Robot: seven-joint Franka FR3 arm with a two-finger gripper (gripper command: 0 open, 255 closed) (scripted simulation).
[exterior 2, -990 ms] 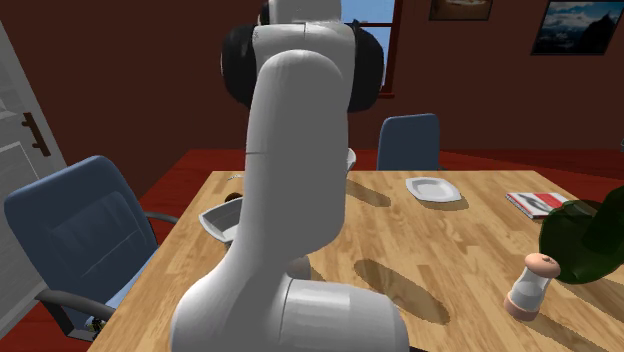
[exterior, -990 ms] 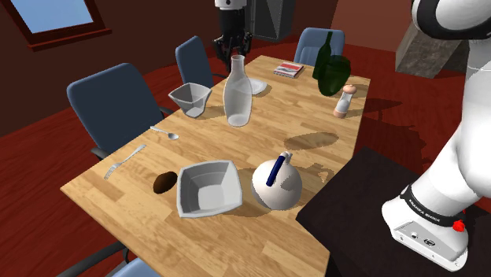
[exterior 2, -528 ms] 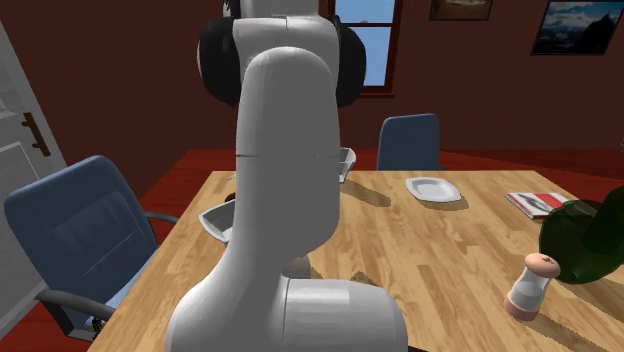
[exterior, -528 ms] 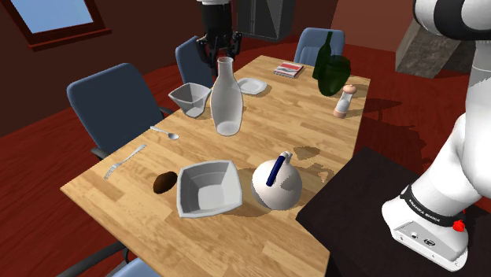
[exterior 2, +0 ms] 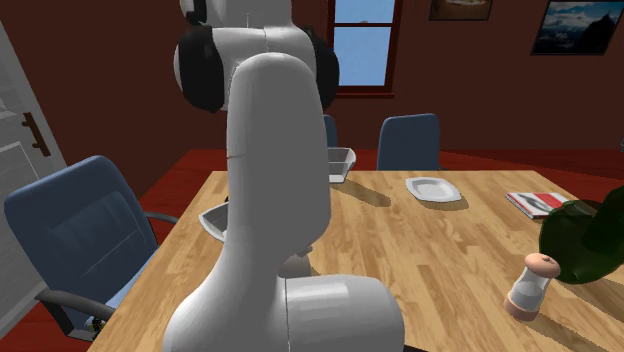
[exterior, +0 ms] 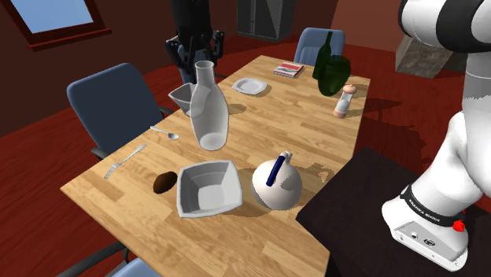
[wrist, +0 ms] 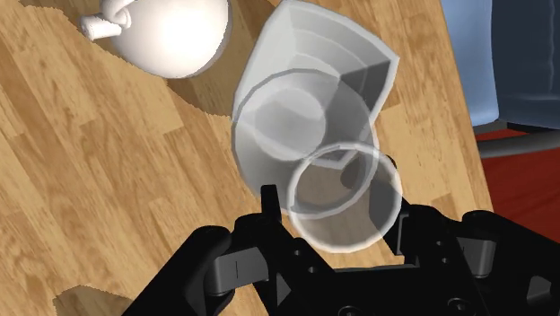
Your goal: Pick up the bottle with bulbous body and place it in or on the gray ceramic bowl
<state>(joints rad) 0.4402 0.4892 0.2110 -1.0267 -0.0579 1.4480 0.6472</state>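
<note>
claw (wrist: 334, 229) clamped on the glass bottle (exterior: 210, 120) by its neck; since a second ago i've swung it along the counter (exterior: 315, 134) toward the square grey bowl (exterior: 208, 189), seemingly not yet overhead.

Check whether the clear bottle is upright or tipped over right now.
Upright: the bottle hangs neck-up from the end effector, whose fingers clasp its neck in the wrist view.

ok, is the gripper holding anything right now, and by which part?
Yes: the clear glass bottle with a bulbous body. The black two-finger gripper clasps it at the top of its narrow neck, one finger on either side.
</note>
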